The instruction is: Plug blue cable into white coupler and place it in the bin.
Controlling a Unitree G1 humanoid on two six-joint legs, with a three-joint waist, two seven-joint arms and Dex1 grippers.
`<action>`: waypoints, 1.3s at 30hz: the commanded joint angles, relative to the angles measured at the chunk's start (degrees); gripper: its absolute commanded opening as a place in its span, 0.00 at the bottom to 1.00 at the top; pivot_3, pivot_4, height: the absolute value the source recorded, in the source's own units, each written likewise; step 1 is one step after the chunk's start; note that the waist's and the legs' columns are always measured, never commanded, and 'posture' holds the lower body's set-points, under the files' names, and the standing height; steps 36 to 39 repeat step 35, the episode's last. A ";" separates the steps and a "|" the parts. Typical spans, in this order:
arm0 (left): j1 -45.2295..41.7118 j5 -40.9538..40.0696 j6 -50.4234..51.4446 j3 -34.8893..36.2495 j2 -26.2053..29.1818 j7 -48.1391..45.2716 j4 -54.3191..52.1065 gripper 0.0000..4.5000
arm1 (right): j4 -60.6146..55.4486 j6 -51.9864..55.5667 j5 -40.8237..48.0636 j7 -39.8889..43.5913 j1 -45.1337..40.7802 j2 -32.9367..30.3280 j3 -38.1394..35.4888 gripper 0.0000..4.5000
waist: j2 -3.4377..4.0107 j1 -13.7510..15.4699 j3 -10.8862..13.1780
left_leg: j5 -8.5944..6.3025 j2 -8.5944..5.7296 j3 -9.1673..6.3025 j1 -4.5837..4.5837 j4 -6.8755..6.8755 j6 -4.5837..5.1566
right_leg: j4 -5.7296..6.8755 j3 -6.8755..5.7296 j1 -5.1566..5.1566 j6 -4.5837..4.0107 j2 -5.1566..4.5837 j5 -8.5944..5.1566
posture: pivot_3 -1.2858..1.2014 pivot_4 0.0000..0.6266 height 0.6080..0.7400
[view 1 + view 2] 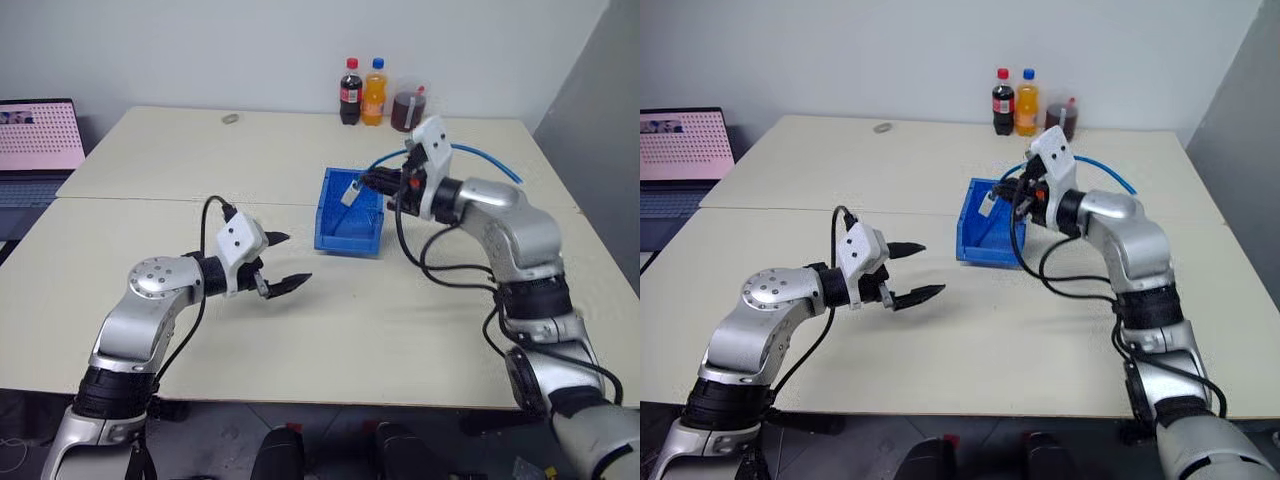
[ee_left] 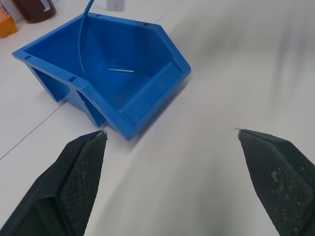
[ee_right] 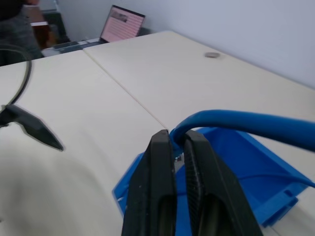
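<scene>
The bright-blue bin [image 1: 345, 240] stands mid-table with its low front toward me. My right gripper [image 1: 368, 183] hovers over the bin's right side, shut on the blue cable [image 3: 246, 120]. The cable arcs back to the right [image 1: 485, 155]. At its end the white coupler [image 1: 350, 192] hangs above the bin's inside, and a thin run of the cable [image 2: 81, 44] drops into the bin. My left gripper [image 1: 275, 262] is open and holds nothing, above the table to the left of the bin. Its fingers [image 2: 81, 167] stand wide apart.
Two drink bottles [image 1: 362, 92] and a dark jar [image 1: 408, 108] stand at the table's far edge behind the bin. A laptop [image 1: 40, 135] sits beyond the table's left end. A small grey object [image 1: 230, 118] lies at the far left.
</scene>
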 commanded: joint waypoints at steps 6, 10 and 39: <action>-1.84 0.93 -1.51 -1.69 -0.33 0.69 0.08 1.00 | 29.77 -14.27 -8.77 5.50 -11.82 -1.16 3.66 0.30 | 0.00 -0.20 0.02 | 0.01 0.00 0.04 -0.65 -0.04 -0.01 | 0.05 0.01 -0.69 -0.17 -0.02 0.08 | 0.52 0.24 1.00; -1.90 1.02 -1.88 -1.85 -0.05 0.27 0.77 1.00 | 31.36 -15.03 -10.72 11.35 -12.54 -3.42 5.44 0.52 | 0.02 -0.17 0.07 | -0.01 0.00 0.25 -0.65 -0.09 -0.03 | 0.02 -0.01 -0.69 -0.21 -0.12 0.06 | 0.52 0.24 1.00; 1.97 -3.29 -0.75 10.18 6.54 -0.47 10.46 1.00 | -46.42 22.21 9.49 8.45 32.21 -17.28 -14.74 1.00 | 0.02 0.59 0.10 | -0.01 0.03 0.12 -0.59 0.06 -0.05 | 0.11 -0.10 -0.60 0.05 -0.08 -0.09 | 0.52 0.24 1.00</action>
